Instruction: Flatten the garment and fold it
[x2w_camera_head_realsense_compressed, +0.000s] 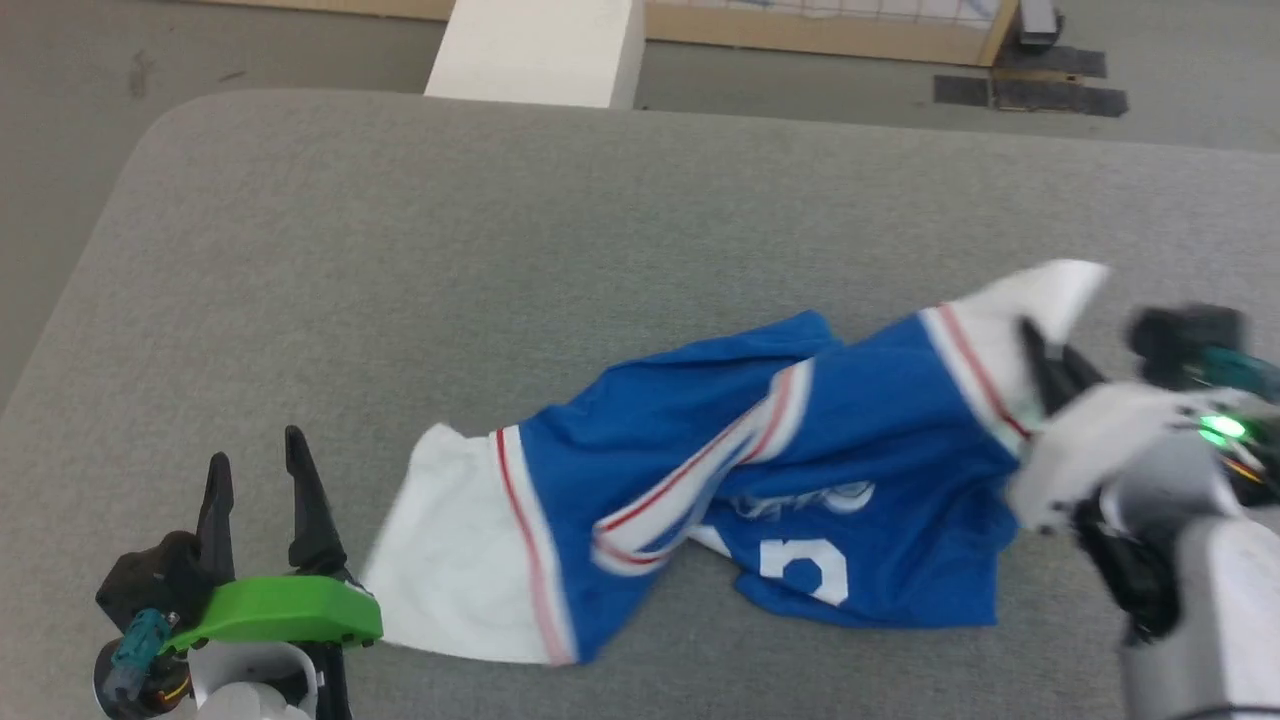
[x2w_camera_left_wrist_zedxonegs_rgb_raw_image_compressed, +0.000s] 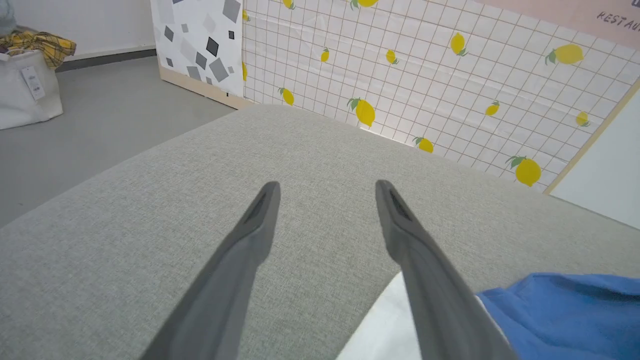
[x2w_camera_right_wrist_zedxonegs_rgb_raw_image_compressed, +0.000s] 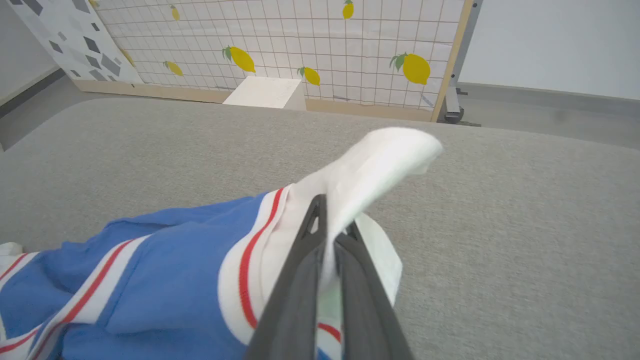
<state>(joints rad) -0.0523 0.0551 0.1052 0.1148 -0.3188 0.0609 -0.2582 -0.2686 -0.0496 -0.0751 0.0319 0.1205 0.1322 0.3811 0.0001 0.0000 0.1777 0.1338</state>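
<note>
Right gripper (x2w_camera_right_wrist_zedxonegs_rgb_raw_image_compressed: 334, 220) jaws clamped the garment (x2w_camera_head_realsense_compressed: 880, 420) by its white sleeve (x2w_camera_right_wrist_zedxonegs_rgb_raw_image_compressed: 380, 155), left gripper (x2w_camera_head_realsense_compressed: 256, 448) jaws stood wide, empty; thin pinch might slip under pull.

Right gripper (x2w_camera_head_realsense_compressed: 1042, 348) clamps sleeve of crumpled garment (x2w_camera_head_realsense_compressed: 860, 420).

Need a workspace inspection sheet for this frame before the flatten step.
surface: grey fabric-covered table, rounded corner, no stains seen.
job's things: garment, blue with white sleeves, crumpled and twisted, not yet flat; one sleeve lifted.
clutter: nothing seen.
grippers: left tool open, holding nothing, next to the near white sleeve; right tool shut on the lifted sleeve.
cables: small wires at the left tool's base; none on the table.
surroundings: lemon-print panel, white block beyond the table, white bin with yellow plaid cloth, grey floor.
</note>
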